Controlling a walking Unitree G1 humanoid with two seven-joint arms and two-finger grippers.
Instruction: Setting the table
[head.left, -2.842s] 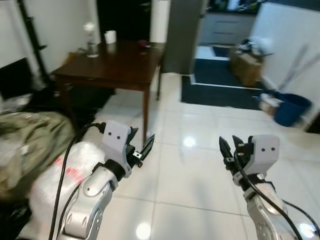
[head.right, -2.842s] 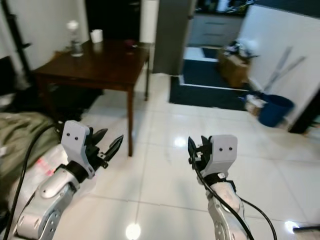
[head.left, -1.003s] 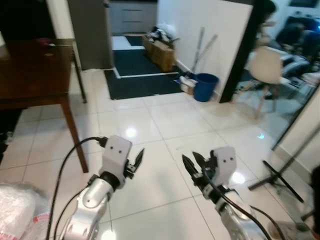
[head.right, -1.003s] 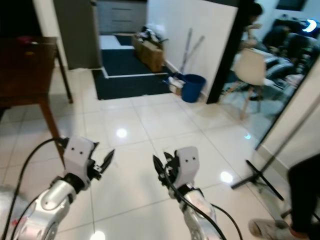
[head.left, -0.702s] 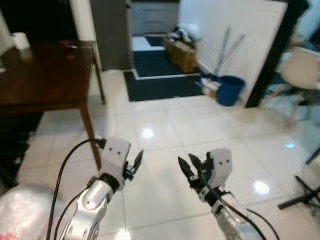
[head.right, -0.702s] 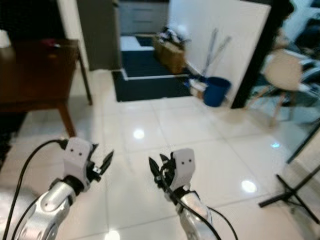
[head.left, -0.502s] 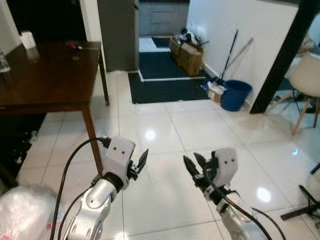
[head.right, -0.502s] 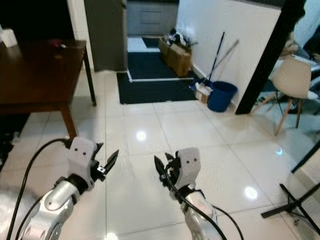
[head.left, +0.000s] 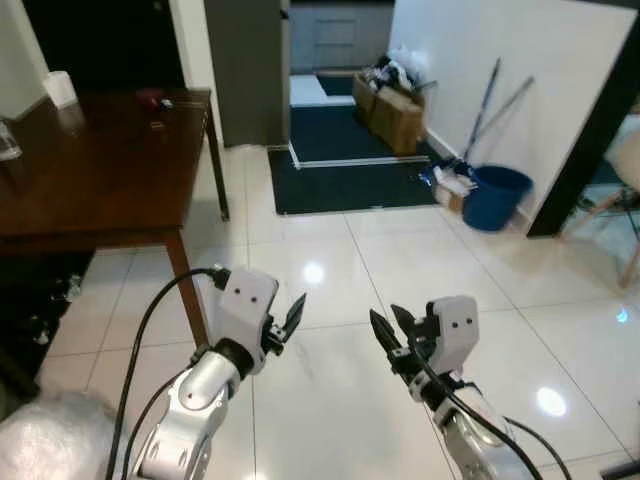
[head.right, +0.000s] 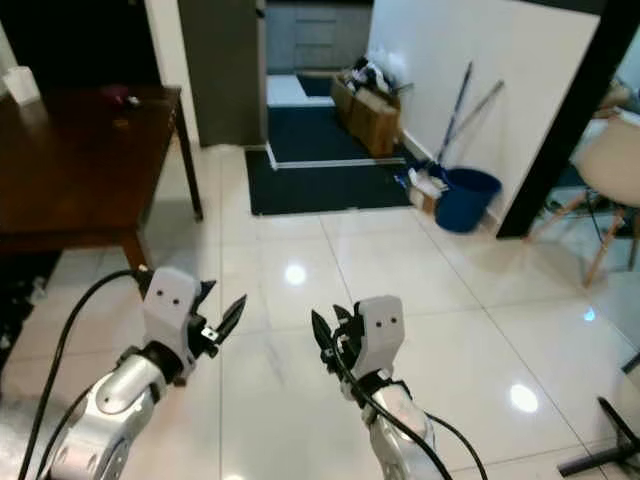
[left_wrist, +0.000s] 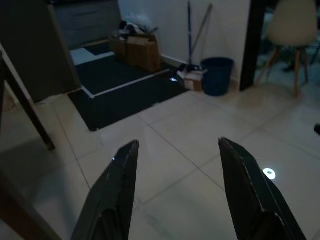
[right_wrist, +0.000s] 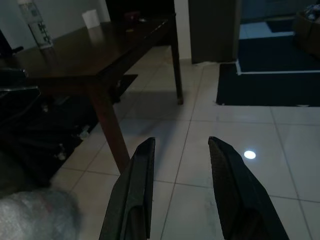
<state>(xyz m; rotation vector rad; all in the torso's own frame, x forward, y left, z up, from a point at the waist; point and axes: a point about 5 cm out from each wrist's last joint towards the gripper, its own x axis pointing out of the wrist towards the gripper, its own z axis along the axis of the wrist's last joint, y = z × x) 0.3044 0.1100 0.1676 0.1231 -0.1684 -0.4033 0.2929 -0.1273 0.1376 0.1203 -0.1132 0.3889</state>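
Note:
A dark wooden table (head.left: 100, 165) stands at the left, ahead of me. On its far end are a white roll (head.left: 62, 88), a small red thing (head.left: 150, 98) and a clear glass item (head.left: 6, 140) at the picture's edge. My left gripper (head.left: 285, 320) is raised over the white tile floor, open and empty, a short way right of the table's near leg (head.left: 187, 290). My right gripper (head.left: 390, 324) is level with it, also open and empty. In the right wrist view the table (right_wrist: 95, 55) lies beyond the spread fingers (right_wrist: 137, 190).
A dark rug (head.left: 345, 180) lies ahead by a doorway, with a cardboard box (head.left: 395, 105) beyond it. A blue bucket (head.left: 497, 195) and a mop (head.left: 500, 105) stand against the white wall on the right. A pale chair (head.right: 615, 160) is far right. A plastic-wrapped bundle (head.left: 50, 440) lies at lower left.
The whole view has swung back to the left, bringing more of the table in and pushing the chair toward the right edge. Both grippers keep the same open pose.

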